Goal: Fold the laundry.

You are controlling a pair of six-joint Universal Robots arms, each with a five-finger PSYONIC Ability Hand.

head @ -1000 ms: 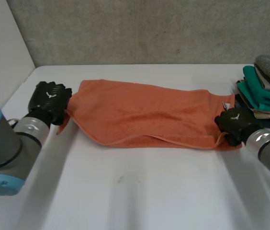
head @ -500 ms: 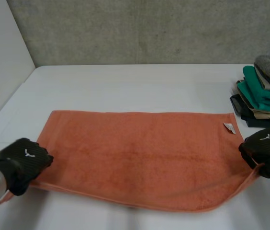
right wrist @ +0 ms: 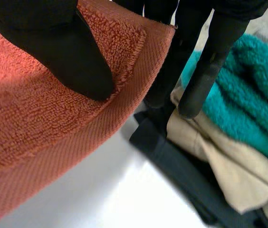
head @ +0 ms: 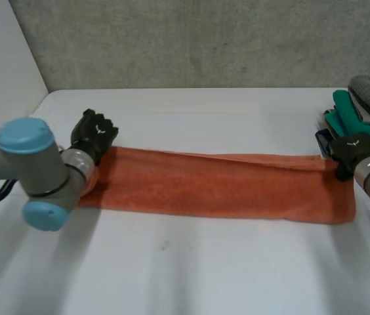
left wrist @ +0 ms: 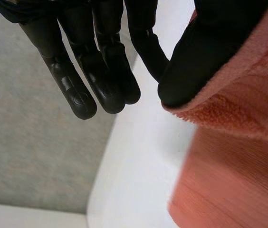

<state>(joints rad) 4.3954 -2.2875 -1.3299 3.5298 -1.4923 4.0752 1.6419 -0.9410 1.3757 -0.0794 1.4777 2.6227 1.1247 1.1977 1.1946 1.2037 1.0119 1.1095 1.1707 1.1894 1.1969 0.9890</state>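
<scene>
1. The left robot hand holds between its thumb and index finger one end of a long orange terry towel.
2. The right robot hand rests its thumb on the towel's opposite corner, its straight fingers reaching to a pile of folded teal, beige and dark clothes.
3. The towel lies as a narrow folded strip across the white tabletop.

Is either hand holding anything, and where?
Left hand: the orange towel, by its left end, between thumb and index finger. Right hand: on the towel's corner, grip cannot be told.

White table bears orange towel, clothes pile.
</scene>
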